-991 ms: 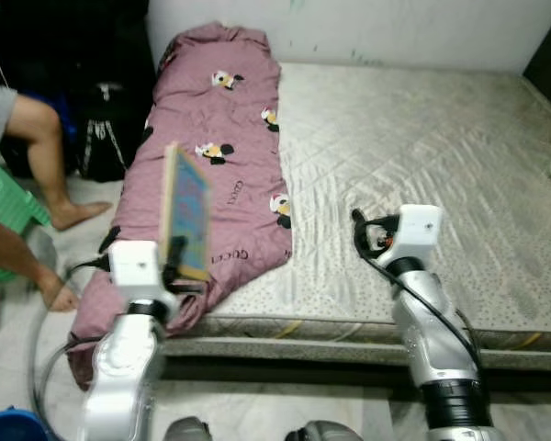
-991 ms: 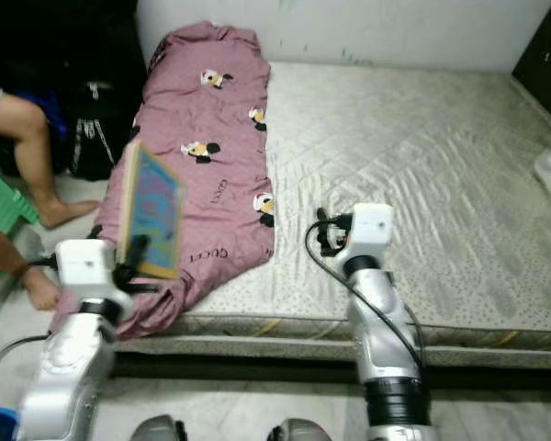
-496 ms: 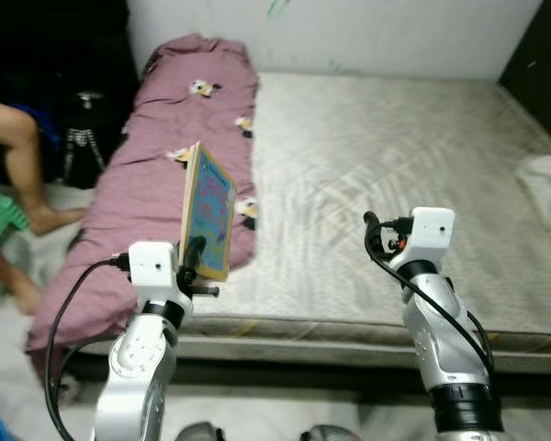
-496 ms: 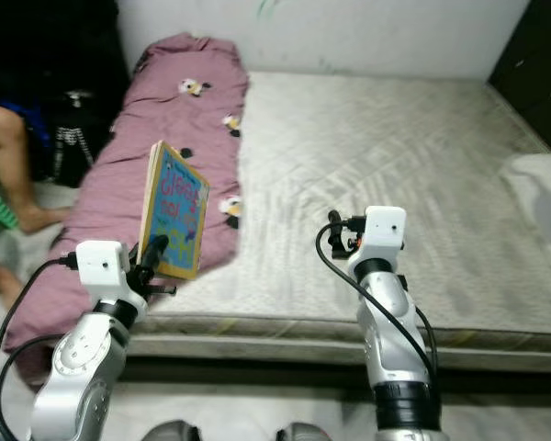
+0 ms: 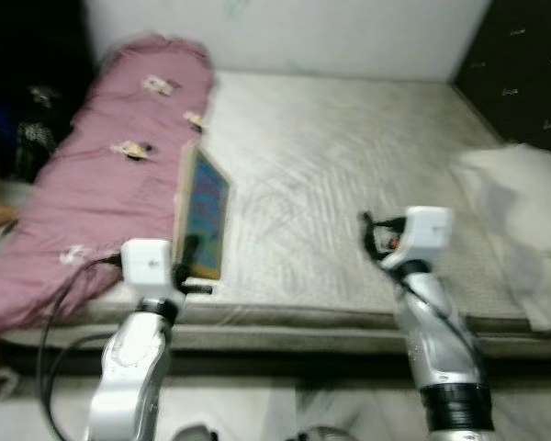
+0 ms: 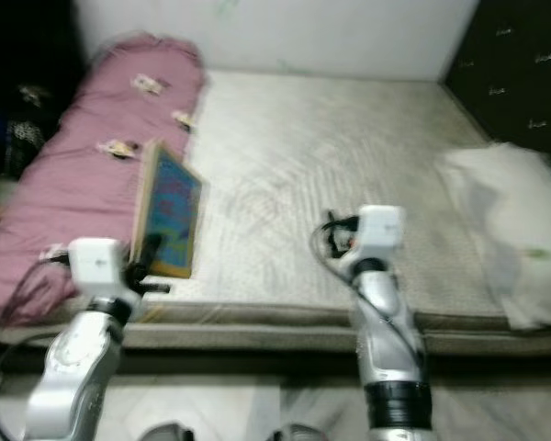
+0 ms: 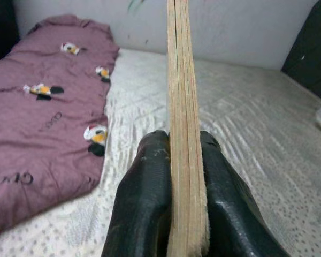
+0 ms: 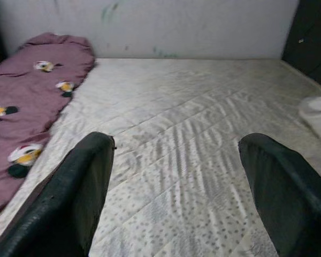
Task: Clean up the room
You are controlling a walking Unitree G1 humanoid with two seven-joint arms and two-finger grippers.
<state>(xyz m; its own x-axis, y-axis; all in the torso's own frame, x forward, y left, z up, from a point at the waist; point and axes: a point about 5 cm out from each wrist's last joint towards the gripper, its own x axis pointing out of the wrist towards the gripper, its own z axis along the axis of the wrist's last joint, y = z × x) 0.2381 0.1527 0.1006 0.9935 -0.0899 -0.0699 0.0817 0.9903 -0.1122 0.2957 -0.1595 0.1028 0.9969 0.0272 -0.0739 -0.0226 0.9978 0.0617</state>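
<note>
So the left end effector is clamped on a board book, pinching it by its bottom edge with one black finger on each cover. The book stands upright in the air above the front edge of the mattress, just beside the purple blanket. From the wrist view it's thick cardboard pages, so I'd guess stiff and fairly light, nothing fragile. The covers look glossy though, and with the grip so low a tall book could pivot or slide, so a hold nearer the middle would be safer imo. The right end effector has its fingers spread wide with nothing in them, hovering over the bare mattress.

Head views are pretty blurry, so I can't read the cover art. There's a white bundle on the right side of the bed, cloth or a bag, can't tell.
</note>
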